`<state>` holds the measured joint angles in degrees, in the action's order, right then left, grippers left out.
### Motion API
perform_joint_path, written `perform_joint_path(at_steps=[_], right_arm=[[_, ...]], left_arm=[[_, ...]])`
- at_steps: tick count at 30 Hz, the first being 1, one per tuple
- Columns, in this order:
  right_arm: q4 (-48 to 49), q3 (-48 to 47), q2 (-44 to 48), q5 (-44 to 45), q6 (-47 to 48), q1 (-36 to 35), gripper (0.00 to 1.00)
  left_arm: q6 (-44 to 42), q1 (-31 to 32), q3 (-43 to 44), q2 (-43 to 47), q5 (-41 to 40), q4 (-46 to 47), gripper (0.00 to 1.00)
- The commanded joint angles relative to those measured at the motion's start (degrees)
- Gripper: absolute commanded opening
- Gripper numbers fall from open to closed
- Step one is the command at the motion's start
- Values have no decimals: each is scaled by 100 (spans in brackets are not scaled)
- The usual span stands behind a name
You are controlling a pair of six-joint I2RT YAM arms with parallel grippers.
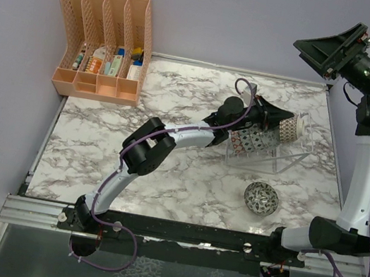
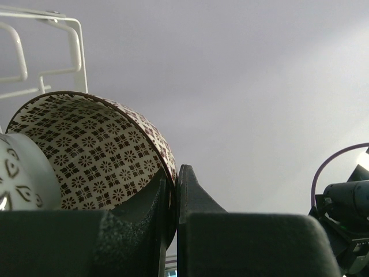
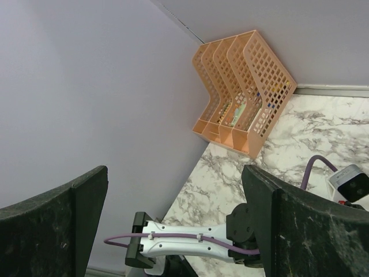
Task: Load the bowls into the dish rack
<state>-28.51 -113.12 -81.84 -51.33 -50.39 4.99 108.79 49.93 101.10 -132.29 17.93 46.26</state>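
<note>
- Gripping the wall of a small round cream ceramic bowl with a dark red-brown lattice pattern (image 2: 92, 156), the left gripper (image 2: 176, 182) is clamped at the rim, one finger inside and one outside.
- Location: this red-brown bowl stands on edge in the thin clear-and-silver wire dish rack (image 1: 295, 156), right of centre on the marble-patterned table (image 1: 164, 178). A white wire loop of the rack rises just beside the rim in the left wrist view.
- Neighbour: a second bowl, white outside with dark leaf marks (image 2: 20, 179), stands on edge beside the held bowl. Whether the two touch cannot be told. The arm hides part of the rack from overhead, so the number of bowls loaded is uncertain.
- Outstanding: one dark grey-green patterned round bowl (image 1: 261, 198) rests upright on the table, near the rack but apart from it.
- The right gripper (image 1: 322, 53) is raised at the far right, jaws spread wide and holding nothing.
- Handling assessment: glazed ceramic is likely rigid, weighty for its size, slick and prone to chipping against wire or a neighbouring bowl.
- Recommended hold: pinch the rim deep enough that the wall cannot pivot. Let go only once the bowl is seated between prongs.
</note>
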Motion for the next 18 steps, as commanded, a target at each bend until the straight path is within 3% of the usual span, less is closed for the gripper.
perform_joint_path(at_steps=[1,5,18], right_arm=[[-137,-21,-78,-4,198,37,99],[-137,-42,-136,-10,192,37,99],[-173,79,-112,0,253,37,99]], left_arm=[[202,34,324,-75,-7,322,0],[221,4,377,-96,28,227,1],[63,-54,537,-74,352,-564,30]])
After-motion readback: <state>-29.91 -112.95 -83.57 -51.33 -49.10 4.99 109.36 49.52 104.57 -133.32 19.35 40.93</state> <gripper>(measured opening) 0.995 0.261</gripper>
